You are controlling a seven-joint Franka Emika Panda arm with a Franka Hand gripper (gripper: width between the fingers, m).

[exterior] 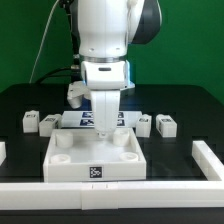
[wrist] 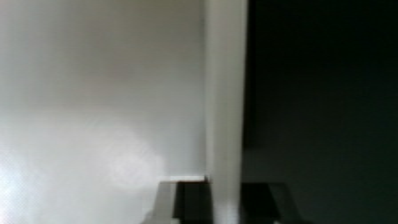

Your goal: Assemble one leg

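Black tabletop holds a white panel — end effector low over it, clamped on a white edge.

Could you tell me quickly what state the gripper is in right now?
Gripper: low over the white panel, a white edge between its fingers; it is clamped on that edge.

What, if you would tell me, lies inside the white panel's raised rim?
Only empty corner sockets show inside the panel. The claw covers its far middle; anything there is hidden.
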